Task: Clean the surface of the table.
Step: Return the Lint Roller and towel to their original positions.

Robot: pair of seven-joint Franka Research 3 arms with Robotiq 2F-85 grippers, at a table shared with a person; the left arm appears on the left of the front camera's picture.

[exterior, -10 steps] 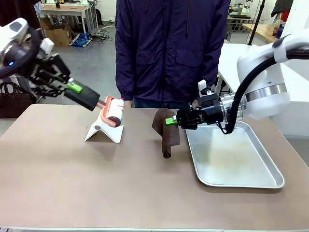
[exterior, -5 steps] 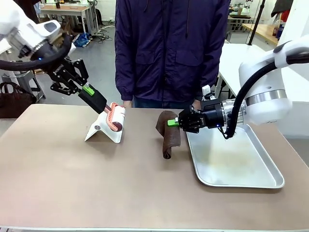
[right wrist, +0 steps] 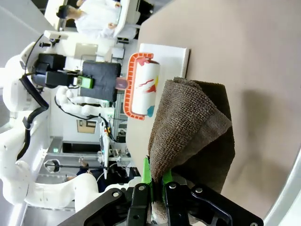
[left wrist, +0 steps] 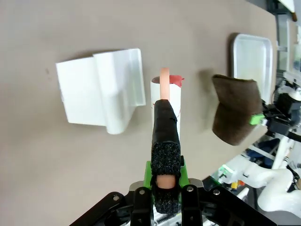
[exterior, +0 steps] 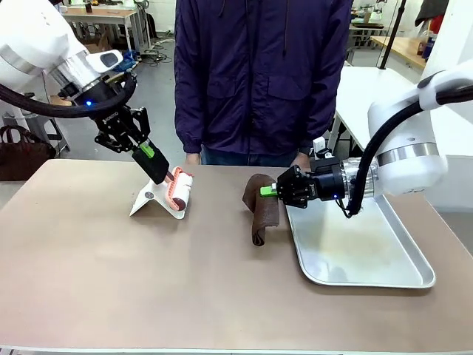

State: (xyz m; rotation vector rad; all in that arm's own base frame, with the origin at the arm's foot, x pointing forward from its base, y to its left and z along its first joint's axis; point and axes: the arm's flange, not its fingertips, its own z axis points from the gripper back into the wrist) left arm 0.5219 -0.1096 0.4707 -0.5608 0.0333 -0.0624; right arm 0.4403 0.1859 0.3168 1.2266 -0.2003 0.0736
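Note:
My left gripper (exterior: pixel 151 157) is shut on the black foam handle (left wrist: pixel 165 136) of a lint roller (exterior: pixel 179 190) with an orange frame. The roller hangs at the right side of its white stand (exterior: pixel 155 201), and I cannot tell whether it touches the stand. My right gripper (exterior: pixel 268 191) is shut on a brown cloth (exterior: pixel 261 213) that hangs above the brownish table (exterior: pixel 148 281) just left of the metal tray. In the right wrist view the cloth (right wrist: pixel 193 122) rises from my gripper (right wrist: pixel 156 178), with the roller (right wrist: pixel 141 89) beyond it.
A shiny metal tray (exterior: pixel 414 277) lies at the right of the table under my right arm. A person in a dark jacket (exterior: pixel 259 74) stands at the far edge, hands near the table. The near half of the table is bare.
My left arm has swung in toward the middle and tipped the handle steeper, shifting the roller slightly right. My right gripper has drifted a little right and down with the cloth.

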